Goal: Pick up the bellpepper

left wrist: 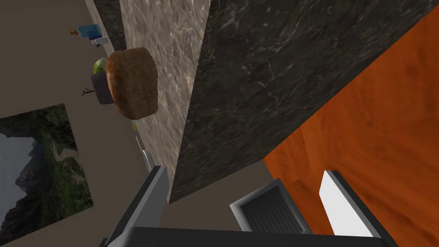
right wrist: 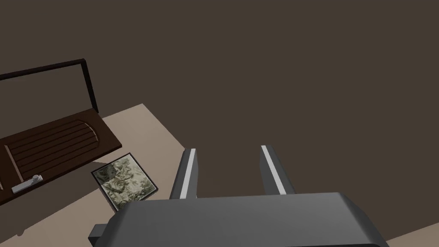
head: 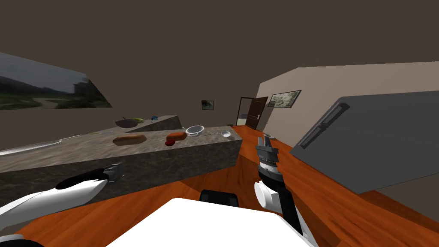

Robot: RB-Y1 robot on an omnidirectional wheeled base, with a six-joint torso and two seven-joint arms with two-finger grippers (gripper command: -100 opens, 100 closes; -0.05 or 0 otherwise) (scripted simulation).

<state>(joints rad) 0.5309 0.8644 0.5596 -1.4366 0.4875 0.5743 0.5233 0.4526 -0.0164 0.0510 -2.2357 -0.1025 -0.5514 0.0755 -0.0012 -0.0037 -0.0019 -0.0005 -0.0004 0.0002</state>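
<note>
Stone worktop (head: 81, 148) spans the room ahead of you, above an orange floor (head: 334, 201). The bellpepper (head: 170, 143), small and red, lies on it between the brown loaf (head: 129, 139) and the white bowl (head: 195, 130), well apart from both arms. Judge the step as approach. The left gripper (head: 113, 171) hangs by the worktop's dark side, fingers wide apart, empty. The right gripper (head: 266, 148) is raised, fingers parted, empty. Next, close in and lift one arm above the top.

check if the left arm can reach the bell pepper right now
Probably not yet. The left end effector hangs open, low in front of the counter, below its top. The red bell pepper lies up on top, farther along. The arm would likely need to rise first.
</note>
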